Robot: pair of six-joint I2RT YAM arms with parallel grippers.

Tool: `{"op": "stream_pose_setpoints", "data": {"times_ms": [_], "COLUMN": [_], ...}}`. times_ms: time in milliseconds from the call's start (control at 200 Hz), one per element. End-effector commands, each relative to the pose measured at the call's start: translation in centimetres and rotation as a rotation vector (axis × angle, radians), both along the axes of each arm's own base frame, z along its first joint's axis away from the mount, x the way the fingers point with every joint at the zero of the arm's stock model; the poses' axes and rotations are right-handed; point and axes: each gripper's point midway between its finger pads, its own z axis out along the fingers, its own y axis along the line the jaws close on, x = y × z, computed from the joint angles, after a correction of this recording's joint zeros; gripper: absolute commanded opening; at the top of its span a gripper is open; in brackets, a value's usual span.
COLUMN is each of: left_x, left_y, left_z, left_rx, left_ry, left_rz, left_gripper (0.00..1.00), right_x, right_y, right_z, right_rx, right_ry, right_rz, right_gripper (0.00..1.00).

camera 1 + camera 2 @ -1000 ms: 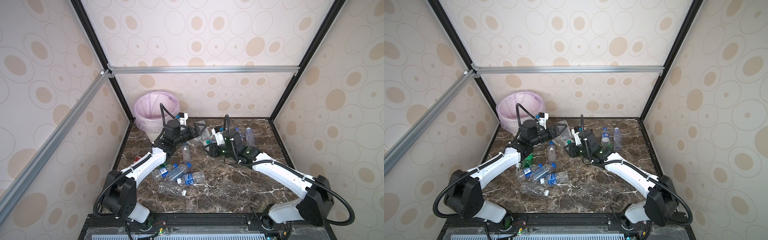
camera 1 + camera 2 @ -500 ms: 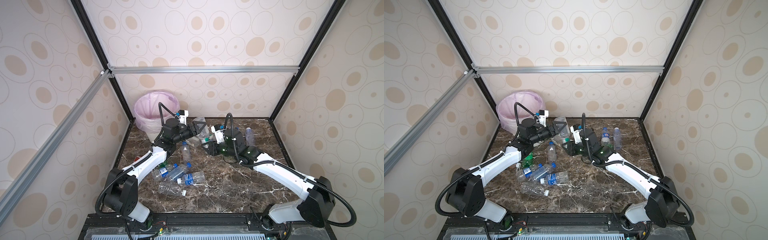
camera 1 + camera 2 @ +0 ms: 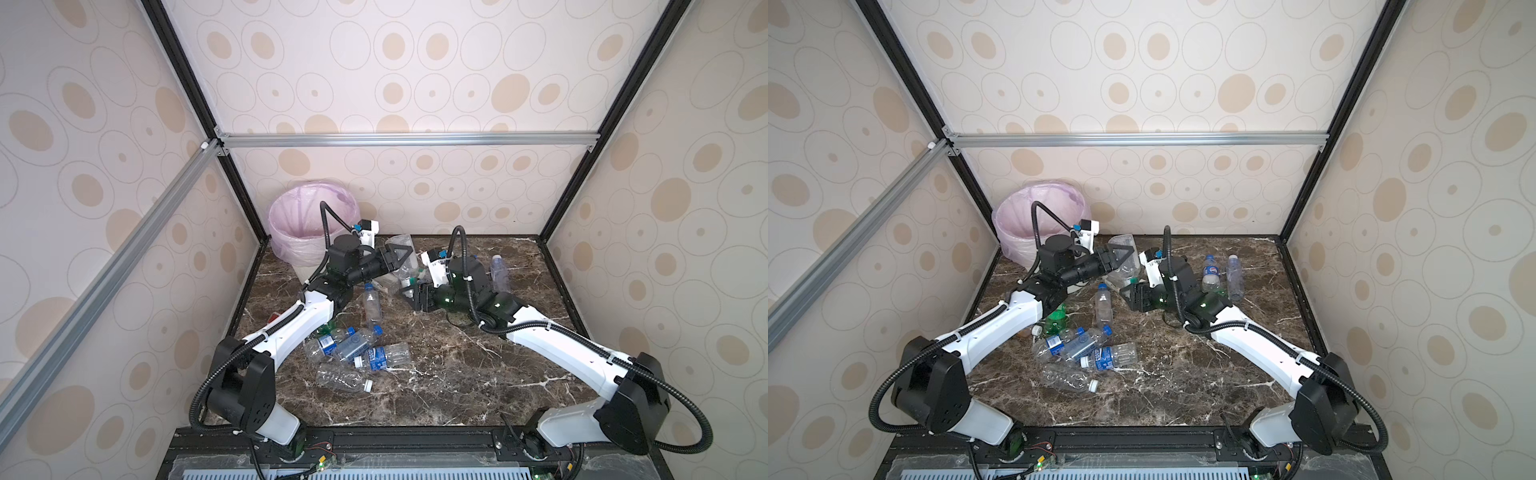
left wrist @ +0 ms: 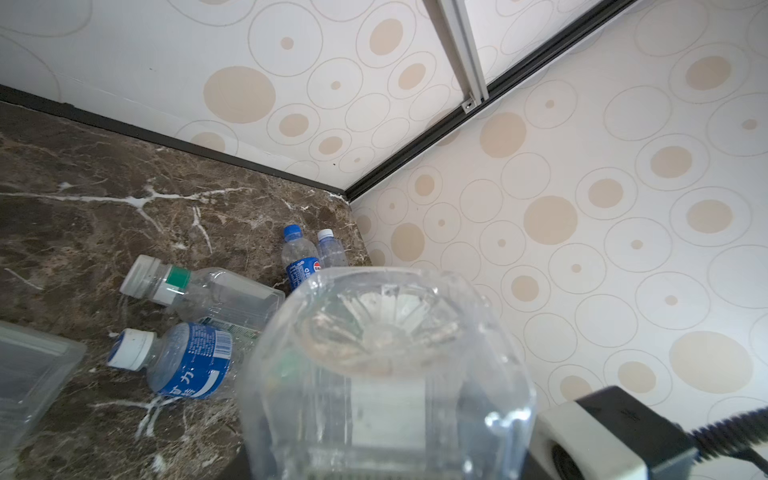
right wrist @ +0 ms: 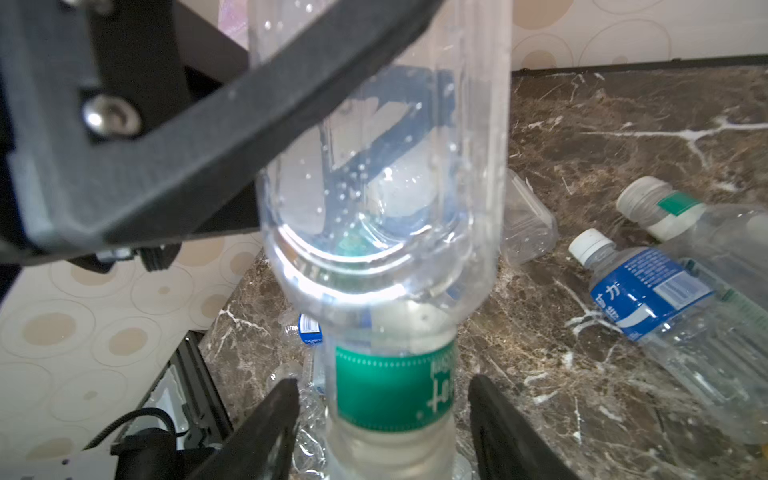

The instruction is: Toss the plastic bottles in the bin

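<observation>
green-banded clear bottle (image 5: 386, 249), blue-labelled bottle (image 5: 648, 286), white characters (image 5: 611, 300)

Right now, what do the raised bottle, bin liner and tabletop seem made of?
Raised bottle: thin, clear, glossy plastic by the look; you see straight through it. Bin liner: wrinkled translucent pink plastic film. Tabletop: brown, white-veined, slightly shiny; real stone or a printed marble look, can't tell.

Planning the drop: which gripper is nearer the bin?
Left. The left gripper, holding a bottle, is close beside the bin; the right gripper is farther off, at that bottle's far end.
</observation>
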Motion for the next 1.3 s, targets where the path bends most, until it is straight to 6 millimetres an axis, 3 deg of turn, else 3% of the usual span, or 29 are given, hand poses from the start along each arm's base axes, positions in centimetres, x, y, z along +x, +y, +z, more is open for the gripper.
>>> {"op": "stream_pose_setpoints", "data": {"times_ms": [0, 185, 355, 630, 820, 945, 1030, 1150, 1295], "left_x": [0.7, 2.2, 3.0, 3.0, 1.0, -1.9, -3.8, -3.5, 2.2], "left_y": [1.8, 4.9, 7.6, 12.6, 17.0, 20.1, 21.9, 23.0, 22.8], "left_z": [3.3, 5.1, 9.2, 17.3, 24.3, 29.2, 31.2, 31.1, 26.7], "left_rx": [0.096, 0.255, 0.370, 0.491, 0.566, 0.574, 0.558, 0.587, 0.654], "left_ry": [-0.092, -0.135, -0.232, -0.403, -0.546, -0.655, -0.707, -0.715, -0.626], "left_rz": [0.086, 0.220, 0.344, 0.558, 0.756, 0.906, 1.001, 1.055, 1.005], "left_gripper": [0.53, 0.52, 0.53, 0.53, 0.54, 0.54, 0.55, 0.54, 0.55], "right_x": [-0.2, 0.1, 0.7, 2.2, 2.1, 2.0, 1.9, 2.1, 2.2], "right_y": [-0.6, -1.7, -1.7, 0.6, 2.9, 3.8, 4.0, 4.2, 4.5], "right_z": [1.0, 2.6, 5.3, 11.0, 15.3, 16.3, 16.3, 15.8, 15.0], "right_rx": [-0.009, -0.047, -0.044, -0.015, 0.050, 0.062, 0.064, 0.055, 0.045], "right_ry": [-0.039, -0.085, -0.144, -0.255, -0.325, -0.340, -0.338, -0.327, -0.305], "right_rz": [-0.010, -0.053, -0.072, -0.079, -0.046, -0.028, -0.025, -0.025, -0.020], "right_gripper": [0.70, 0.81, 1.00, 1.00, 1.00, 1.00, 1.00, 1.00, 1.00]}}
